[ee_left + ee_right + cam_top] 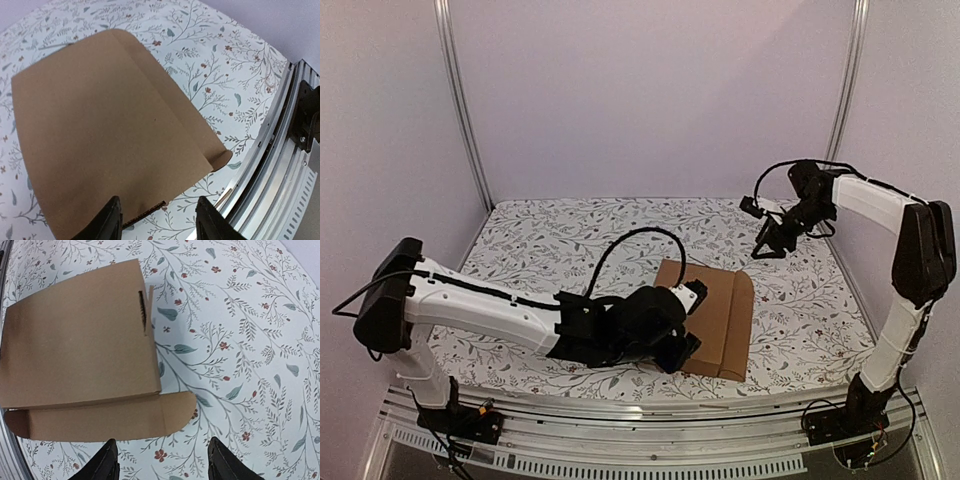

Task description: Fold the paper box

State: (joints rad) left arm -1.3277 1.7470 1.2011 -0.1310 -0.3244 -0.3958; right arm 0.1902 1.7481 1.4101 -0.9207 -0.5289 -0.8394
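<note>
Box [720, 320]: flat on tabletop [570, 230], front-centre; left part hidden by L arm [500, 305].
L jaws: apart over box edge, nothing gripped.
R jaws: apart, empty, raised back-right.

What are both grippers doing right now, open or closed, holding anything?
Left gripper: open, holding nothing, over the paper box.
Right gripper: open, holding nothing.
</note>
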